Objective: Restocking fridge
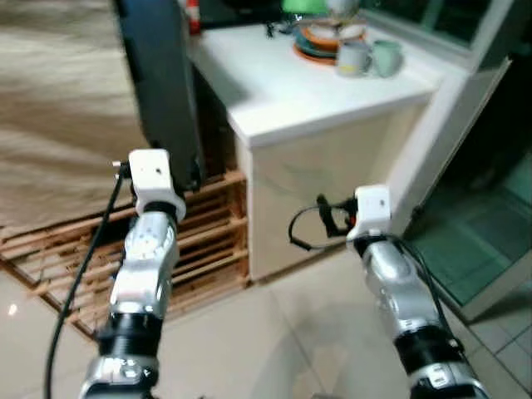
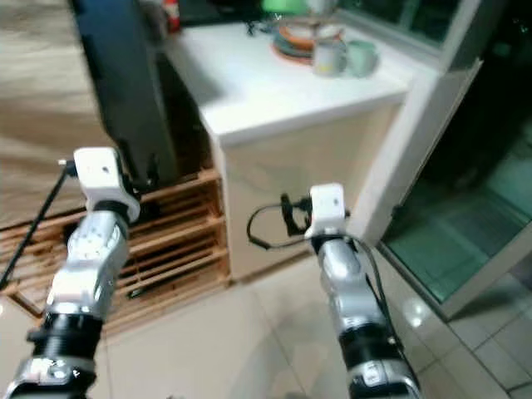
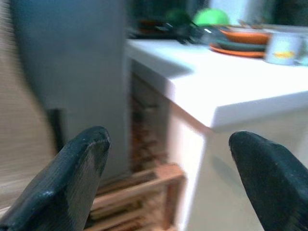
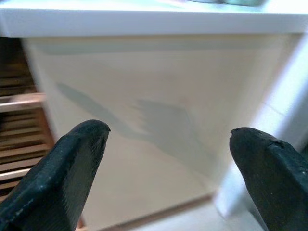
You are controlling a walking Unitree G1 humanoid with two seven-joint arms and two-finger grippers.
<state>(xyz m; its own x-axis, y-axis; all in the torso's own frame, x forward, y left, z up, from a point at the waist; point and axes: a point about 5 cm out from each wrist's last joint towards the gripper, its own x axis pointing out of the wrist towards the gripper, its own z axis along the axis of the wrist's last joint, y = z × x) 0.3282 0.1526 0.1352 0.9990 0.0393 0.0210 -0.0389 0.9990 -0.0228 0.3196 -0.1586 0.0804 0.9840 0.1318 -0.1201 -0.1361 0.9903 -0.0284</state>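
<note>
My left gripper (image 3: pixel 168 140) is open and holds nothing. It points at the gap between a tall dark panel (image 1: pixel 162 83) and a white counter (image 1: pixel 283 83). My right gripper (image 4: pixel 171 131) is also open with nothing between its fingers, close in front of the counter's cream side wall (image 4: pixel 159 110). In the eye views both silver arms reach forward, the left arm (image 1: pixel 145 249) by the dark panel and the right arm (image 1: pixel 395 283) before the counter's corner. No item to stock is held.
On the counter's far end stand stacked orange and dark plates (image 1: pixel 324 37) and two mugs (image 1: pixel 353 58) (image 1: pixel 386 56). A slatted wooden rack (image 1: pixel 208 241) lies low at the left. A glass door (image 1: pixel 490 224) is at the right, above pale floor tiles (image 1: pixel 274 332).
</note>
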